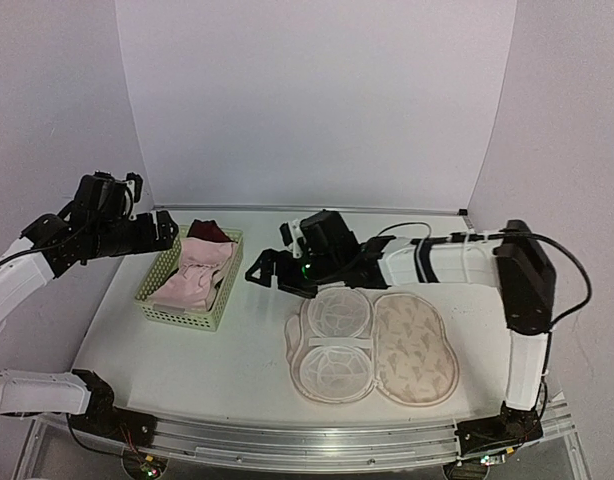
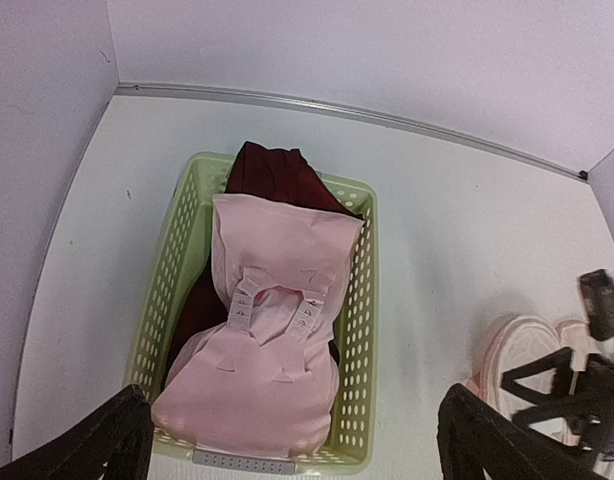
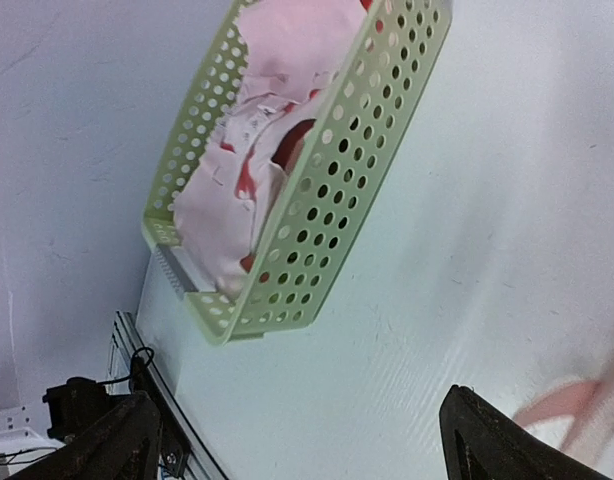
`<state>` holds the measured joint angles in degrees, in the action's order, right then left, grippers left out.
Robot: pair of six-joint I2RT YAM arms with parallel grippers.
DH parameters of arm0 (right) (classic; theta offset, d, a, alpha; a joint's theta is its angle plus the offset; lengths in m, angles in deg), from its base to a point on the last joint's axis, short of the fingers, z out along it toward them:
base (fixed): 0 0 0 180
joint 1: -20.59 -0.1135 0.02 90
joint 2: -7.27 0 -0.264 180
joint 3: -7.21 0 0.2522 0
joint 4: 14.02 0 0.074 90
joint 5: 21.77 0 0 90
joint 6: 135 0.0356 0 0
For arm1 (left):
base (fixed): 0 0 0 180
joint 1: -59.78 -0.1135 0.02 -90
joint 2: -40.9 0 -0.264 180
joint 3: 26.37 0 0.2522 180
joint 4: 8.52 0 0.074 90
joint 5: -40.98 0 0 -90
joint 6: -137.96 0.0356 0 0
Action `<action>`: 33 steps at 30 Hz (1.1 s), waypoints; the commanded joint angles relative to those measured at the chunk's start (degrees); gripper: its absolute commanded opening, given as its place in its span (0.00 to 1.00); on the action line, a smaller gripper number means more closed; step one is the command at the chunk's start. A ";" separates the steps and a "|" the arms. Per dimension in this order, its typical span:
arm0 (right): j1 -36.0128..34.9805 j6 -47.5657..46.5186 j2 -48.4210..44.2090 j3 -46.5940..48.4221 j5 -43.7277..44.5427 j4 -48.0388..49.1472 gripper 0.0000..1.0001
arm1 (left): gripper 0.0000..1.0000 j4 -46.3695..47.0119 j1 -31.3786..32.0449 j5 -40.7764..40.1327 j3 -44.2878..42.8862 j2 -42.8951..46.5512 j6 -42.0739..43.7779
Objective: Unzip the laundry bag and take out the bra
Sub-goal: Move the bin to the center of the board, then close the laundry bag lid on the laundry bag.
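The laundry bag (image 1: 415,350) lies unzipped and spread flat at the table's front right, with white mesh cups (image 1: 337,340) on its left half. Its pink edge shows in the left wrist view (image 2: 509,352) and the right wrist view (image 3: 567,405). The pink bra (image 1: 194,272) lies in the green basket (image 1: 225,290), on a dark red garment (image 2: 272,172). It also shows in the left wrist view (image 2: 272,340) and the right wrist view (image 3: 242,160). My left gripper (image 2: 292,450) hangs open and empty above the basket's near end (image 1: 165,230). My right gripper (image 1: 260,274) is open and empty between basket and bag, above the table (image 3: 302,445).
The light-green perforated basket (image 2: 362,330) stands at the left middle of the white table, and also shows in the right wrist view (image 3: 332,230). White walls close in the back and sides. The right arm's gripper shows at the left wrist view's right edge (image 2: 577,390).
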<state>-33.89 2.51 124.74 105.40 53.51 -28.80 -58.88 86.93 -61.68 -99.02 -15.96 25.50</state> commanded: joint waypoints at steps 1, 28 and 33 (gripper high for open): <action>0.66 -7.05 -15.22 -11.02 6.67 3.54 0.98 | 0.99 0.74 -0.31 0.27 -3.87 -1.30 0.61; 11.44 -2.07 -57.05 -45.06 30.97 -38.55 0.84 | 1.00 2.91 -0.22 2.58 -7.43 -7.39 2.20; 15.52 0.99 -57.70 -49.06 28.26 -40.41 0.80 | 0.99 3.35 -0.26 3.03 -6.66 -7.24 2.37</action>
<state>-20.73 -0.33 68.62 58.41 83.17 -66.37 -58.22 86.93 -59.41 -103.17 -23.37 26.99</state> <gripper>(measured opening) 0.815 0.994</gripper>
